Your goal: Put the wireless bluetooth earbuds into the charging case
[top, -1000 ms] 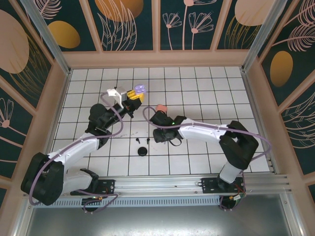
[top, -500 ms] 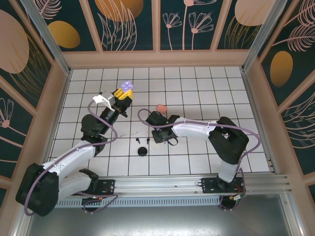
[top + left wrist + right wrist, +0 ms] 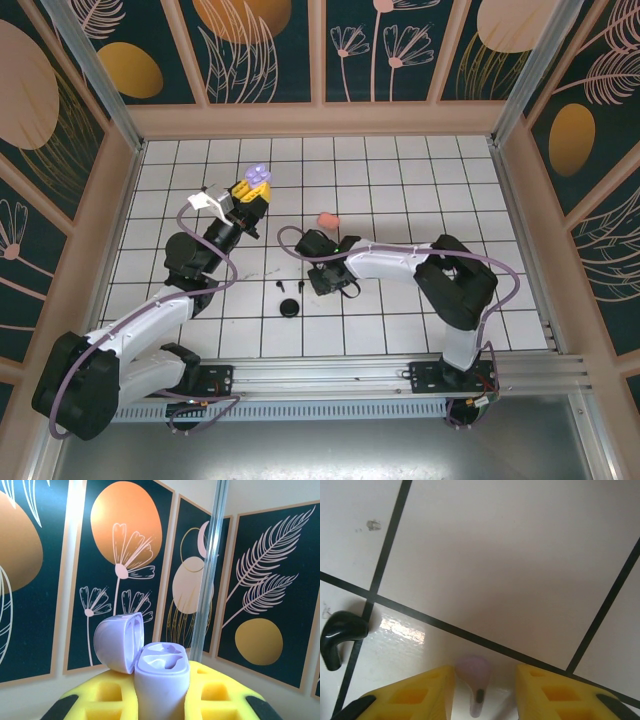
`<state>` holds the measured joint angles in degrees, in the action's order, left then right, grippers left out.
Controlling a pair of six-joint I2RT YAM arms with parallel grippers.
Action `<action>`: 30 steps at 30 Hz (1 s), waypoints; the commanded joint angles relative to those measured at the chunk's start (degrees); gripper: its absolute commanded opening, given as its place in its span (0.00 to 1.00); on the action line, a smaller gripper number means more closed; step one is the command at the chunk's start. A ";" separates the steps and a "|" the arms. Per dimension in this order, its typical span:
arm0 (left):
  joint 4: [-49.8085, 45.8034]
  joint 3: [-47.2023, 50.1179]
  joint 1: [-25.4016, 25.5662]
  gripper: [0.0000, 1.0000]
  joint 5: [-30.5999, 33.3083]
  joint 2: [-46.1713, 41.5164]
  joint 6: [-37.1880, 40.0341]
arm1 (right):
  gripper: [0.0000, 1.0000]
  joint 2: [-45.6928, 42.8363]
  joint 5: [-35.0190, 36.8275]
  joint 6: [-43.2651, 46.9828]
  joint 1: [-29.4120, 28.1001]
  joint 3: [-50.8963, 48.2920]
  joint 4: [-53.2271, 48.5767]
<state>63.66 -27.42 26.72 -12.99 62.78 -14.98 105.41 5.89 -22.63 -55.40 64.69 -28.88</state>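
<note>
This is a robot test cell, as in a laboratory. A table (image 3: 420, 200) with white grid tiles is closed in by panels (image 3: 260, 50) decorated with flowers and leaves, metal posts (image 3: 93, 70) stand in the corners, and two arms (image 3: 390, 262) are bolted to an aluminium rail (image 3: 330, 372).

Yellow jaws; lilac case (image 3: 161, 682); lilac earbud (image 3: 475, 672); black earbud (image 3: 342, 629).

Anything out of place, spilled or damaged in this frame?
Nothing is damaged. Two black earbuds lie loose on the tiles beside a black case. The left gripper holds the open lilac case aloft, and a lilac earbud lies between the open fingers of the right gripper.
</note>
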 commanded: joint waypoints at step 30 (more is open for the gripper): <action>2.00 -1.41 -0.09 0.00 -1.00 1.30 -1.46 | 0.17 0.11 -0.12 0.25 -0.24 3.11 -0.08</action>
<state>63.66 -27.44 26.72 -13.02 64.27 -15.75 107.18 4.75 -21.54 -55.40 67.20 -29.56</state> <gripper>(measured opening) 0.173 0.178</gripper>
